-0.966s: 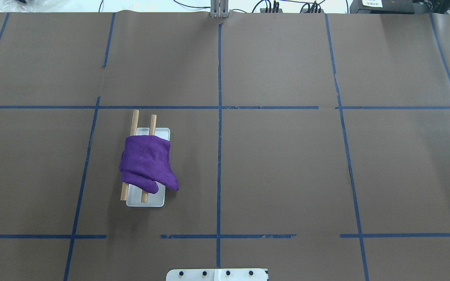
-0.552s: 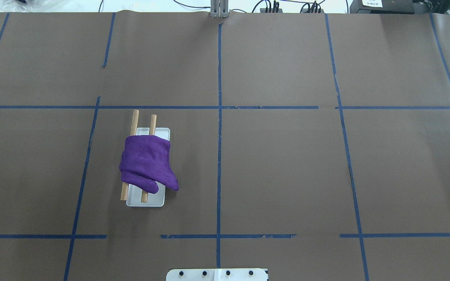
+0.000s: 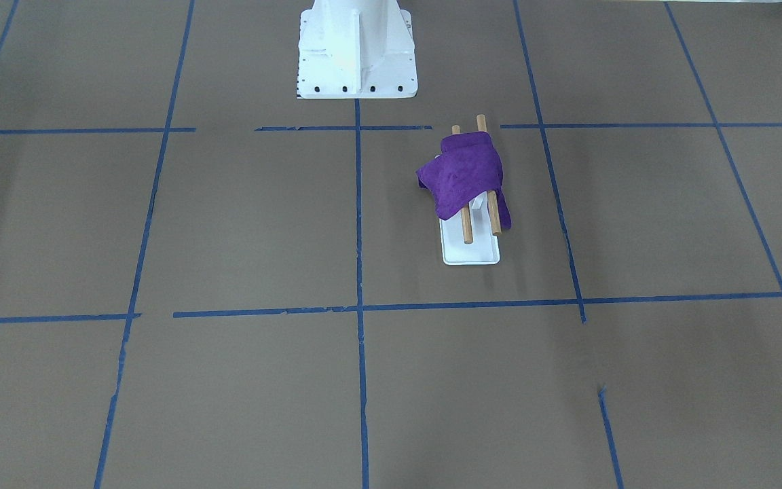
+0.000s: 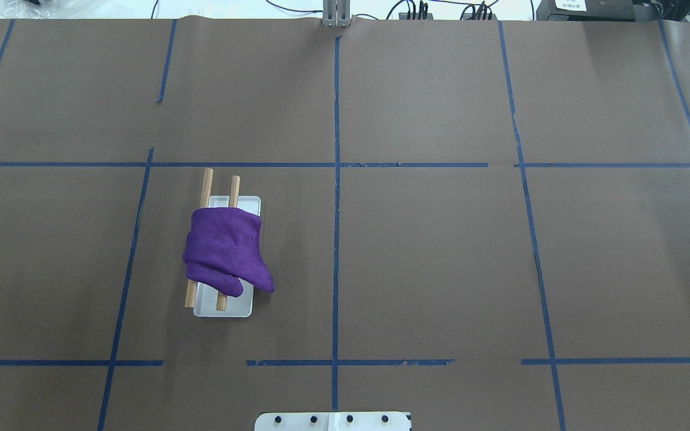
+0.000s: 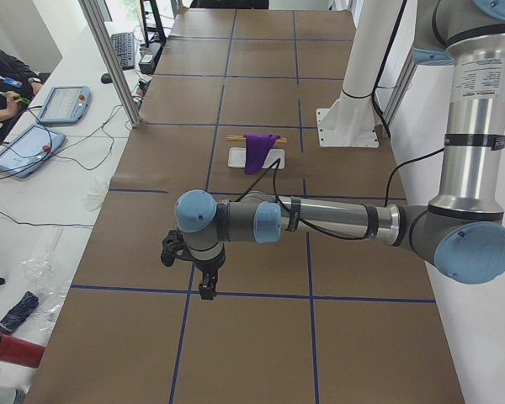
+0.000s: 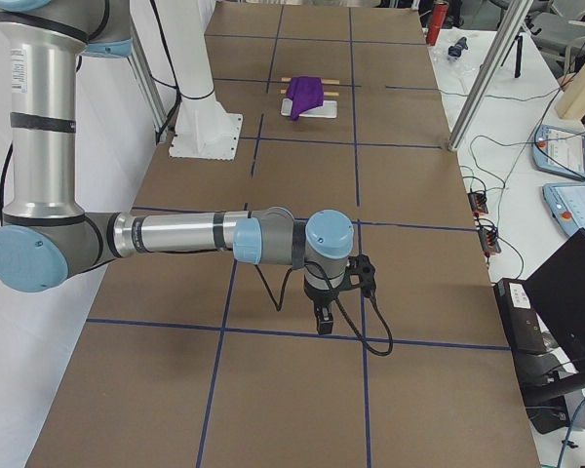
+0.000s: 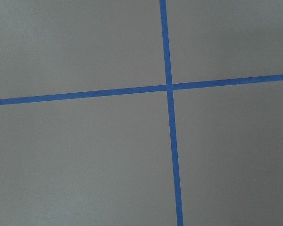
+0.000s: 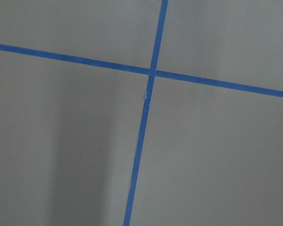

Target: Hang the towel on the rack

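Note:
A purple towel (image 4: 225,254) lies draped over both brown dowel rods (image 4: 207,182) of the rack, whose white base (image 4: 225,308) sits left of the table's middle. One towel corner hangs off toward the centre. The towel (image 3: 462,173) and rack base (image 3: 470,252) also show in the front-facing view, and the towel shows far off in the side views (image 5: 257,150) (image 6: 305,95). My left gripper (image 5: 204,290) hangs over the table's left end, far from the rack. My right gripper (image 6: 324,327) hangs over the right end. I cannot tell whether either is open or shut.
The white robot pedestal (image 3: 356,51) stands at the near middle edge of the table. Blue tape lines (image 4: 336,239) grid the brown tabletop. Tablets (image 5: 55,105) and cables lie on the bench beyond the far edge, with aluminium posts (image 5: 109,59) there.

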